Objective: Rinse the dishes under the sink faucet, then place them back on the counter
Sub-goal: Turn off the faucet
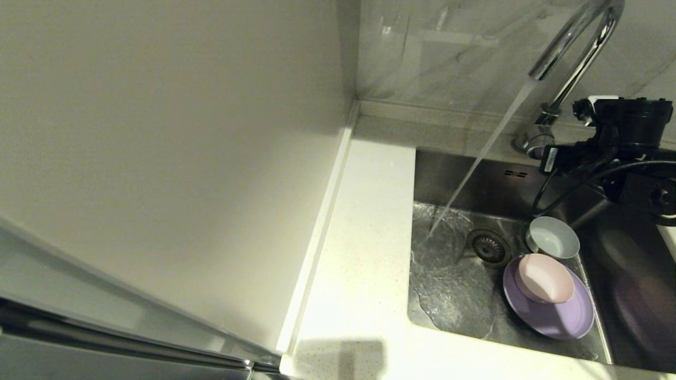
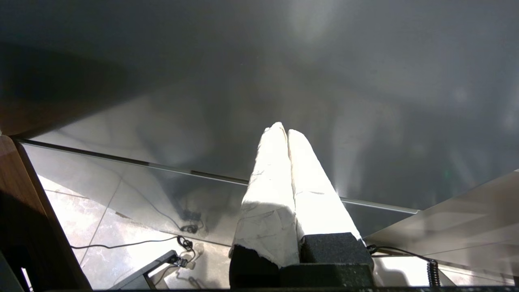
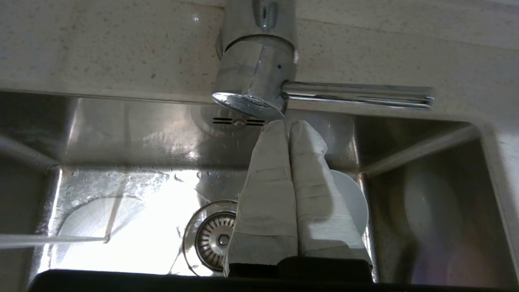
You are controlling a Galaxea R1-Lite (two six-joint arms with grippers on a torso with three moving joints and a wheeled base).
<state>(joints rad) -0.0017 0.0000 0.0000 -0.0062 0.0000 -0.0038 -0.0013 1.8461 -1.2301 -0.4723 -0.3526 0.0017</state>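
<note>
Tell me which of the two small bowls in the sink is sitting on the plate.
The pink bowl: it rests on the lavender plate. The pale blue-white bowl stands beside them on the sink floor, near the drain.

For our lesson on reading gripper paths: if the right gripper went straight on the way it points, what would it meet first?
Most likely the faucet base: the shut right gripper has its tips just short of it, beside the lever. Depth is hard to judge.

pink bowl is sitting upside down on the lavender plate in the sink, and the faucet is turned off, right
Not quite: the faucet is running. The head view shows a stream of water falling into the sink left of the drain. The rest holds: the pink bowl sits upside down on the lavender plate.
</note>
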